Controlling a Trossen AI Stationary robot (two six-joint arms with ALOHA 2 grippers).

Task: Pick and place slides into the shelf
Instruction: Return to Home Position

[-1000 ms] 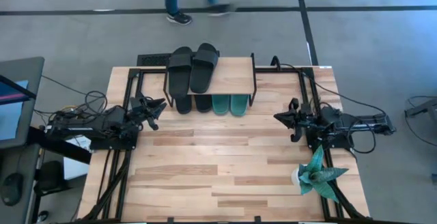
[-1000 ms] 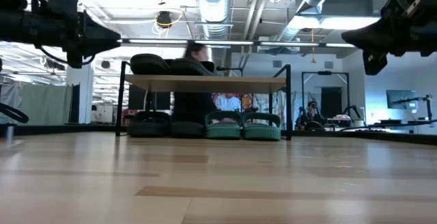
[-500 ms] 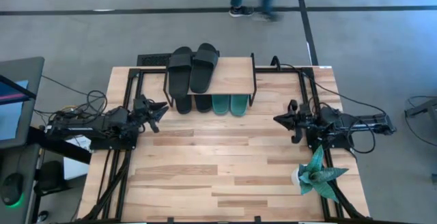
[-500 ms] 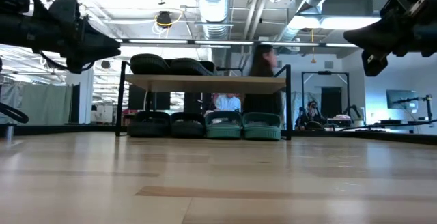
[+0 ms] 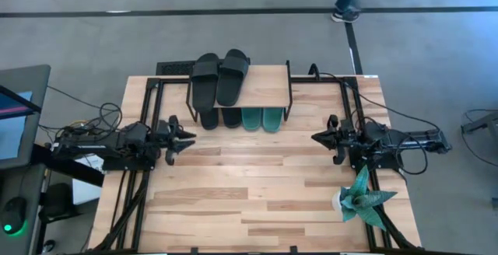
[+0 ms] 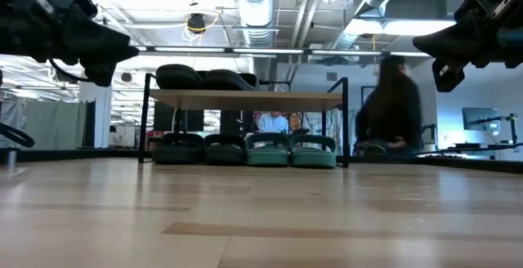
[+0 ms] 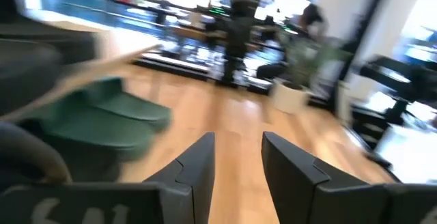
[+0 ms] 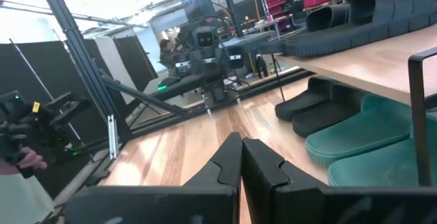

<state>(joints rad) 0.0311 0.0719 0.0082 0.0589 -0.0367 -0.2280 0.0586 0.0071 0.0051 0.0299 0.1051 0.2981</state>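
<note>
overhead, table-level, two wrist views, shelf (image 5: pixel 264 90) shared

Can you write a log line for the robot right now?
slides: two on shelf, four under | left gripper: open, empty | right gripper: shut, empty

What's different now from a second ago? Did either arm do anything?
The left gripper drew back from the shelf and swung round to point straight across the table, holding nothing. A person walked past behind the table, left to right in the low view. The right gripper and all six slides stayed put.
</note>
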